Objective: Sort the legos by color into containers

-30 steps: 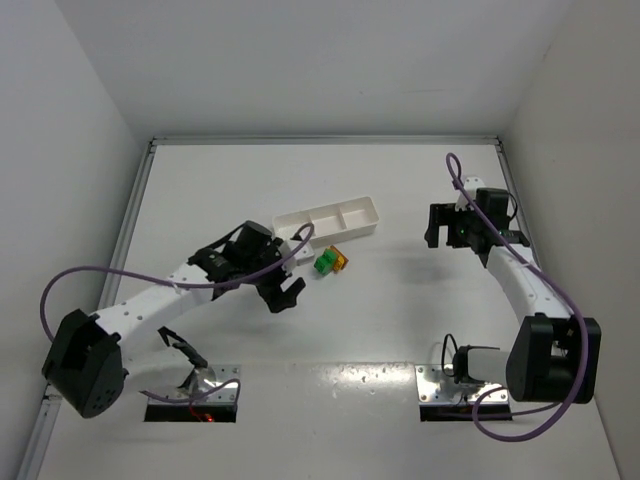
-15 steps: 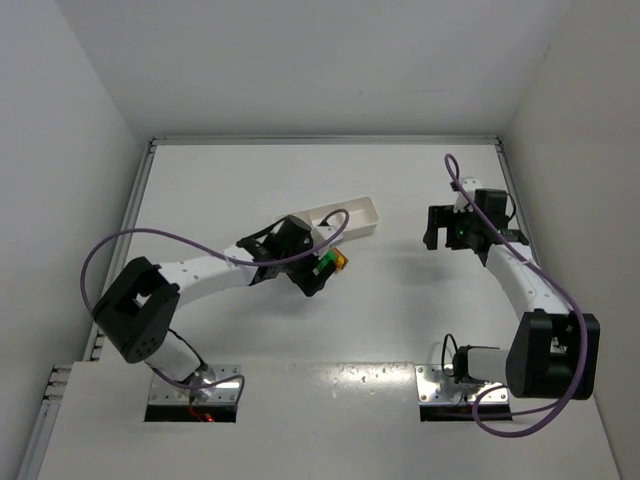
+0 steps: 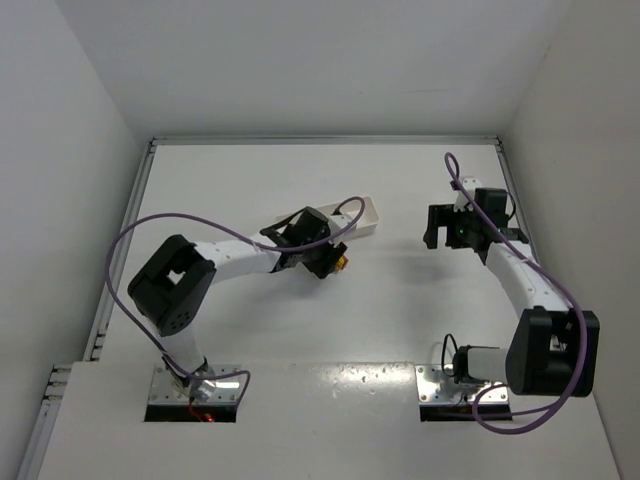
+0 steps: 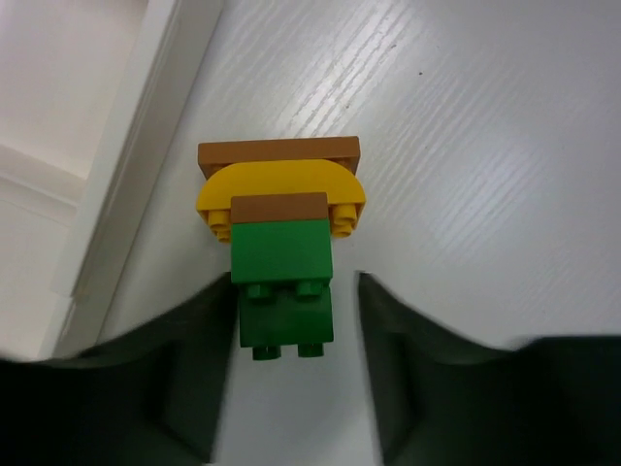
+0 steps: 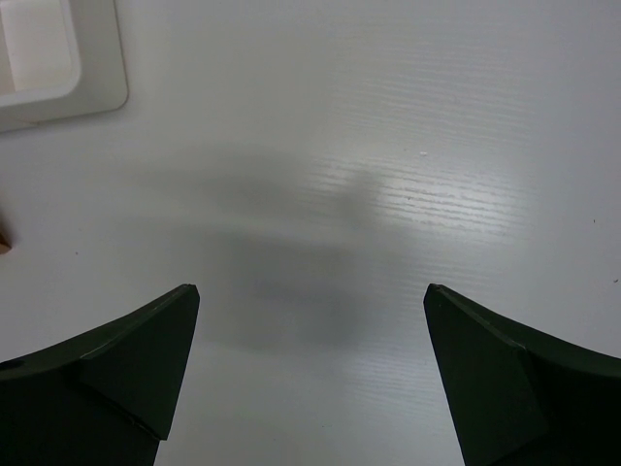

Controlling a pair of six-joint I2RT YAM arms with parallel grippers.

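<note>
while left jaws straddle the lego stack, right jaws hang wide

top view: left arm (image 3: 240,262) reaches across the table (image 3: 400,320) to the near side of the white tray (image 3: 368,215). only the tray's right end shows; the rest is under the arm. left gripper (image 4: 296,282) sits low over the lego stack (image 4: 281,209). the stack lies on the table just beside the tray's long wall, outside every compartment.

left wrist view: the stack is one joined clump. brown plate (image 4: 279,152) is farthest from the camera, with the yellow rounded piece (image 4: 281,189) against it. next come a small brown brick (image 4: 279,206), a green brick (image 4: 281,250), and a darker green brick (image 4: 287,325) nearest the camera. jaws are narrow, one finger on each side of the green end. the finger at picture left (image 4: 194,388) looks to touch the green. a strip of table shows between the other finger and the brick, so the stack is not clamped.

right wrist view: right gripper (image 5: 310,291) has its jaws spread wide, with only table surface between them. a tray corner shows at upper left.

top view: right arm (image 3: 520,275) stands at the right side, well apart from stack and tray.
</note>
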